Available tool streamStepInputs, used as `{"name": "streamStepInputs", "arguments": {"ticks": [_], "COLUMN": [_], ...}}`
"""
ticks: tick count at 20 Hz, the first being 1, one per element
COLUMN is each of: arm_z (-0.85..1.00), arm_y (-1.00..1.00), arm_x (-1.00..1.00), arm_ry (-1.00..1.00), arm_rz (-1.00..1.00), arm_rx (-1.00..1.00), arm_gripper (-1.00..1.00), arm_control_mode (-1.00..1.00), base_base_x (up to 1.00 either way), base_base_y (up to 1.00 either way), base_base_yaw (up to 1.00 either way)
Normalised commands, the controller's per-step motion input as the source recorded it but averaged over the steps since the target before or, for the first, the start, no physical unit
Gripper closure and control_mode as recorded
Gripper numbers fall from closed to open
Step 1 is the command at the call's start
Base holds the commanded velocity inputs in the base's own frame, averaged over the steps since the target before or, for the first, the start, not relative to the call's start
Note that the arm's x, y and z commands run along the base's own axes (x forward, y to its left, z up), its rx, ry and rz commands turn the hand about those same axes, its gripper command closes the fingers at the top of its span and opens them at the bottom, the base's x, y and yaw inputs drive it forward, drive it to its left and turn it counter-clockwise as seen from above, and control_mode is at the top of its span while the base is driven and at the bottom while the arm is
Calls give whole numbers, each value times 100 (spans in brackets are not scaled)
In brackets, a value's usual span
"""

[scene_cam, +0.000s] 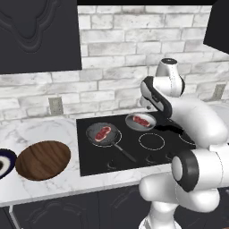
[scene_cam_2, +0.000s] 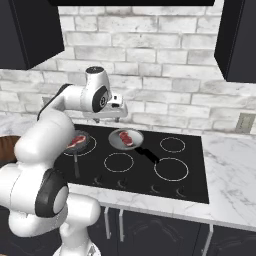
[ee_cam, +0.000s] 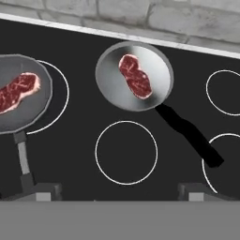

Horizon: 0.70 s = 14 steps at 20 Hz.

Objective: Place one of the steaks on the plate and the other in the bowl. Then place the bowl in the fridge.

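Two raw red steaks lie in pans on the black cooktop. One steak point(scene_cam: 103, 133) point(scene_cam_2: 77, 141) point(ee_cam: 16, 91) is in the darker left pan point(scene_cam: 103, 134). The other steak point(scene_cam: 142, 120) point(scene_cam_2: 126, 137) point(ee_cam: 134, 76) is in the silver-grey pan point(ee_cam: 134, 75) with a black handle. My gripper point(scene_cam_2: 106, 120) point(ee_cam: 121, 194) hovers above the cooktop, open and holding nothing, its fingertips point(ee_cam: 44, 192) spread wide. The brown wooden bowl point(scene_cam: 43, 159) sits on the marble counter left of the stove, with the navy plate point(scene_cam: 4, 163) at the picture's left edge. The fridge is out of view.
The black cooktop point(scene_cam_2: 170, 170) has several ringed burners. A brick wall with outlets runs behind it, and dark cabinets hang above. Marble counter point(scene_cam_2: 230, 165) extends right of the stove. The silver pan's handle point(ee_cam: 187, 133) points toward the front right burner.
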Motion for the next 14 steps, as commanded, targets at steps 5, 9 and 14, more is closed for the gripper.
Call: {"name": "streamStepInputs", "arguments": {"ticks": [5,9,14], "arm_z": [-37,-37,-43], "arm_y": [-11,-8,-8], "arm_x": [56,45,49], "arm_ry": [0,1,0], "arm_rz": [0,3,4], "arm_rx": [-5,0,0], "arm_gripper": [-100,-100,-100], "arm_control_mode": [-100,-100,-100], "base_base_x": [0,0,0], "base_base_y": [0,0,0], "base_base_yaw": [0,0,0]}}
